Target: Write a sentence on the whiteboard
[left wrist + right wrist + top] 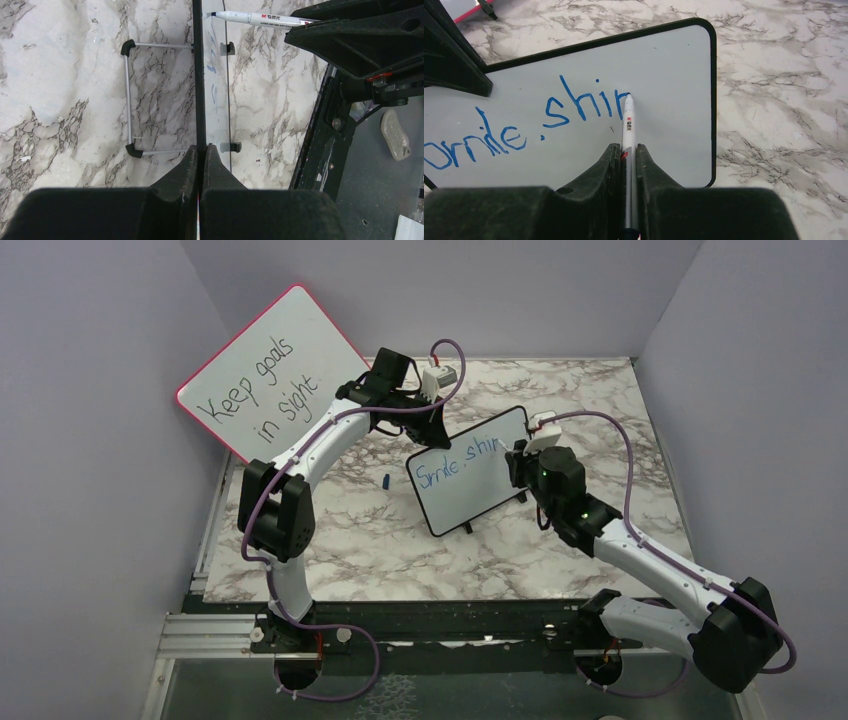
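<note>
Blue sentence (524, 120), marble-veined table (350, 550)

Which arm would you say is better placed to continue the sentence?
Right: its tool holds the marker, tip on the whiteboard by the last letter; the left tool clamps the frame.

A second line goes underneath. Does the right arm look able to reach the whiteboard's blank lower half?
Probably yes: the right gripper holds the marker on the whiteboard, and nothing crosses the bare area below the sentence.

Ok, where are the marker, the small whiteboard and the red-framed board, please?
marker (627, 125): right wrist view, white barrel.
whiteboard (669, 120): right wrist view, blank part of its face.
red-framed board (270, 380): top external view, middle of its face.
</note>
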You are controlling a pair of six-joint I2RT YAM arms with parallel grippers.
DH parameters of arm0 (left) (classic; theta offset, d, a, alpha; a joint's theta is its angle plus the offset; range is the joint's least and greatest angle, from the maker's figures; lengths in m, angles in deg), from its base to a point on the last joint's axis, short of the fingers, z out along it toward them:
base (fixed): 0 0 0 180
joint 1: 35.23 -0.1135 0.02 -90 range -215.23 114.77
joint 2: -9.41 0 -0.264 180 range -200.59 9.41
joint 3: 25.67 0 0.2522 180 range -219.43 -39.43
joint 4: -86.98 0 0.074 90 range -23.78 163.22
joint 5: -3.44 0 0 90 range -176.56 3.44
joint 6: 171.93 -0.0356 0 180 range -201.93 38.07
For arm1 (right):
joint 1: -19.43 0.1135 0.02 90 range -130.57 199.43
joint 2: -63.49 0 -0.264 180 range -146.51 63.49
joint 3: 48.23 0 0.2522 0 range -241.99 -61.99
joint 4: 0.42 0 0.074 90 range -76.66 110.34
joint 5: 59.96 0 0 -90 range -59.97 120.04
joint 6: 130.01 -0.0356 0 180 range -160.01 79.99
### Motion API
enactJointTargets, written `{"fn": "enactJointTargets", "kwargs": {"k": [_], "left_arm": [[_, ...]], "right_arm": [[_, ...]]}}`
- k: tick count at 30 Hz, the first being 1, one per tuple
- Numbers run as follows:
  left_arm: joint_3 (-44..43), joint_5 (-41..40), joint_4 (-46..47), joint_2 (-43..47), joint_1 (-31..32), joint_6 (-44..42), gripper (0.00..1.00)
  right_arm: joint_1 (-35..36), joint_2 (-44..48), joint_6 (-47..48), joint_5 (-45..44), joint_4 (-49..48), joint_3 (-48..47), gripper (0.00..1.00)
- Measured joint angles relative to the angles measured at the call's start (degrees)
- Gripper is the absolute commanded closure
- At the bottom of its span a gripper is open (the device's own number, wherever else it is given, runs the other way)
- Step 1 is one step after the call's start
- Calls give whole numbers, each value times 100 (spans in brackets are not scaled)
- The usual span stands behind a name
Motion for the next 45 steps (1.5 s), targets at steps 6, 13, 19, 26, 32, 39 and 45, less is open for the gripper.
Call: {"fn": "enactJointTargets", "kwargs": {"k": [6,13,19,26,32,39,45], "left_arm": [[-4,0,-4,0,0,0,100],[-9,0,-20,0,0,0,100],[-20,0,-31,0,0,0,100],[-31,2,-48,-2,0,0,100],[-31,2,-52,-2,0,0,100],[-31,2,-52,-2,0,0,100],[-31,2,-55,-4,0,0,100]], "right_arm": [[-15,15,-70,0,46,0,99],[-24,81,-157,2,343,0,99],[-24,107,-184,2,468,2,99],[-24,162,-184,0,514,4,99],[-26,393,-181,-61,450,66,99],[-101,407,-179,-66,205,81,99],[-151,247,-179,-35,44,81,99]]}}
